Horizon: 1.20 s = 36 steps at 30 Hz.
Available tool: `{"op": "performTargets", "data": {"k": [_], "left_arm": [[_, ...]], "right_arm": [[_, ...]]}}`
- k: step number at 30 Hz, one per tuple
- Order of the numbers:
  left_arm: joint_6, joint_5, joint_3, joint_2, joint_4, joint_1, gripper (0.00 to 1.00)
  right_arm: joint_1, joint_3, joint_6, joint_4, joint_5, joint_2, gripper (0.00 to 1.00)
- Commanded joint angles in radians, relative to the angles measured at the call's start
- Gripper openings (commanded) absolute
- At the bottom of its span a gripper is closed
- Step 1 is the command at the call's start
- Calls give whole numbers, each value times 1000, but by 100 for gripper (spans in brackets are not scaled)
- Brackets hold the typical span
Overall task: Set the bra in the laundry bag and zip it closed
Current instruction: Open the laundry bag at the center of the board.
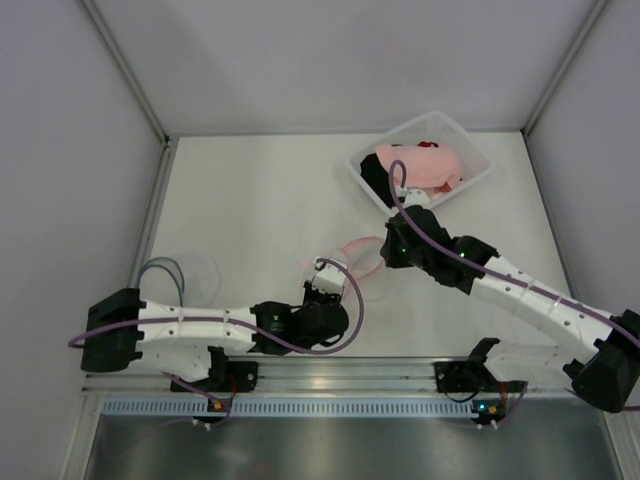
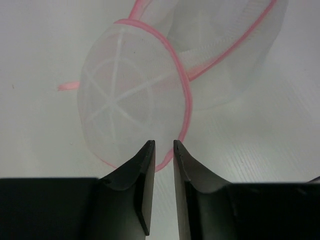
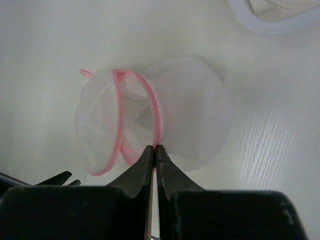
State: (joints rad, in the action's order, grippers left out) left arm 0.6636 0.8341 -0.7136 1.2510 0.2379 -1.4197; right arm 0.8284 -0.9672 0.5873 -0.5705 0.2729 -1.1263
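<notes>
while stretched in toward centre, pinched tight on the laundry bag [image 3: 190,115] rim with right gripper [image 3: 153,148]. barely parted on left gripper [image 2: 164,145], low alongside.

Item: one laundry bag [image 3: 185,115], white see-through mesh, round, held up crumpled and partly folded over a white desk [image 3: 45,45]. Pink trim [image 3: 156,112] runs along its edges in two loops, with a short pink tail sticking out at upper left. Right gripper [image 3: 155,150], black, jaws pressed together on the trim at the bag's near edge. Two dark pointed tips [image 3: 55,179] at lower left, unidentified. Rim of a white container [image 3: 260,22] at the top right corner.
</notes>
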Motion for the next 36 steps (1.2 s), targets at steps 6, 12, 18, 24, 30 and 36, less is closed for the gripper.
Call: {"op": "performTargets", "data": {"k": [6, 12, 18, 24, 30, 36], "left_arm": [[-145, -185, 40, -9, -28, 15, 71], [-176, -119, -4, 106, 1, 15, 72], [-107, 52, -150, 312, 118, 15, 62], [-10, 68, -185, 213, 152, 16, 4], [27, -13, -187, -48, 164, 73, 4], [-13, -427, -130, -266, 123, 423, 8]], "right_arm": [[-6, 15, 12, 0, 28, 11, 0], [-6, 19, 19, -6, 29, 8, 0], [-6, 15, 14, -14, 34, 16, 0], [-6, 27, 16, -22, 55, 17, 0], [-6, 117, 25, 66, 51, 42, 0], [-11, 171, 42, 100, 58, 68, 0]]}}
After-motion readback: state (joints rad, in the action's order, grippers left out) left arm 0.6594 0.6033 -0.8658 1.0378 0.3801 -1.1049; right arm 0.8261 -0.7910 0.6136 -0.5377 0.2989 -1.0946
